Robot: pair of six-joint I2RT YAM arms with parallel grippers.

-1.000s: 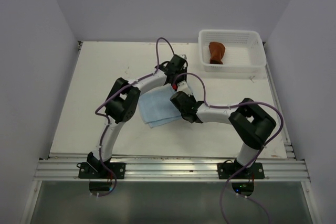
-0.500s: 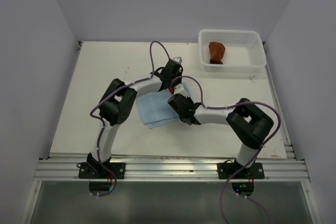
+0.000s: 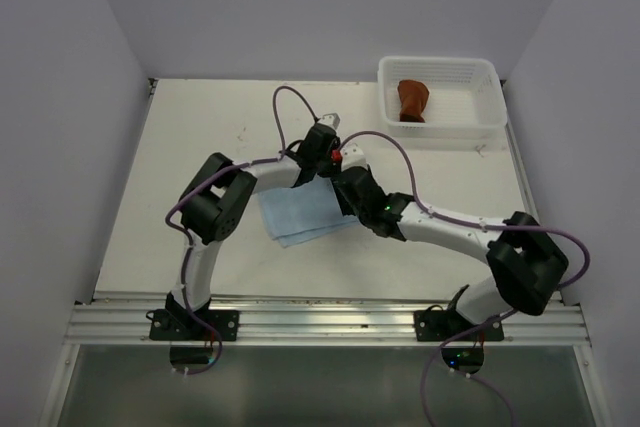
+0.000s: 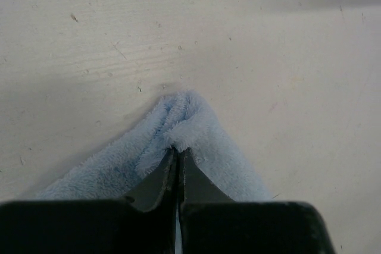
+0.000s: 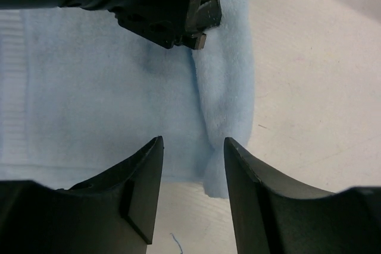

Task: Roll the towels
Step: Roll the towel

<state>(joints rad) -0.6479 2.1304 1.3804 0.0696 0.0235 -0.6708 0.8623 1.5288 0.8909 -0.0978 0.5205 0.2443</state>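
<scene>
Left gripper (image 4: 177, 151) clamps a bunched corner of the light blue towel (image 4: 205, 144). Right gripper (image 5: 191, 147), jaws apart and empty, hovers above its folded edge. Rust-red towel (image 3: 411, 99) sits in the mesh basket (image 3: 488, 119), well beyond both.

Towel (image 3: 295, 212) flat on the middle of the table (image 3: 190, 137), basket (image 3: 438, 133) at the far right corner, second towel (image 3: 411, 100) inside it toward its left, left gripper (image 4: 178, 153) pinching the towel's far corner, right gripper (image 5: 191, 147) over the towel's right edge, just beside the left gripper.
</scene>
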